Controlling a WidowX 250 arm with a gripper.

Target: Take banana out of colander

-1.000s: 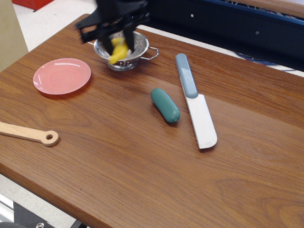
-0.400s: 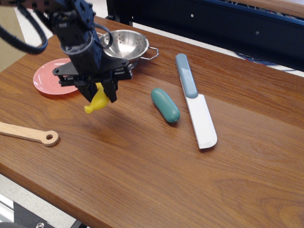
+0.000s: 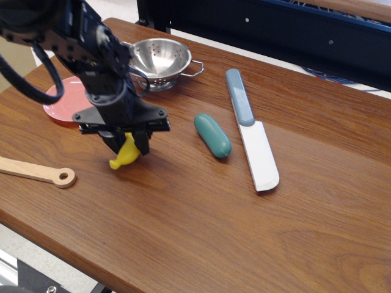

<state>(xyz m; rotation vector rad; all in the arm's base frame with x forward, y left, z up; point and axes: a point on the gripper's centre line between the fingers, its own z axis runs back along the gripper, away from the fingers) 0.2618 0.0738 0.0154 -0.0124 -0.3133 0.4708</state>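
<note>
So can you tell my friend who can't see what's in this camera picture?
A black robot claw holds a yellow toy banana low over a brown wooden table. The shiny metal colander behind it is empty. Nearby are a pink plate, a teal capsule, a knife-shaped tool and a wooden spoon handle.

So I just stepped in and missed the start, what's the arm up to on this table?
The robot arm's gripper is shut on a small yellow toy banana, holding it low over the wooden table, between the wooden spoon handle and the teal capsule. The steel colander behind it sits empty near the pink plate. The banana is out of the colander but not yet released; whether its tip touches the table is hard to tell.
</note>
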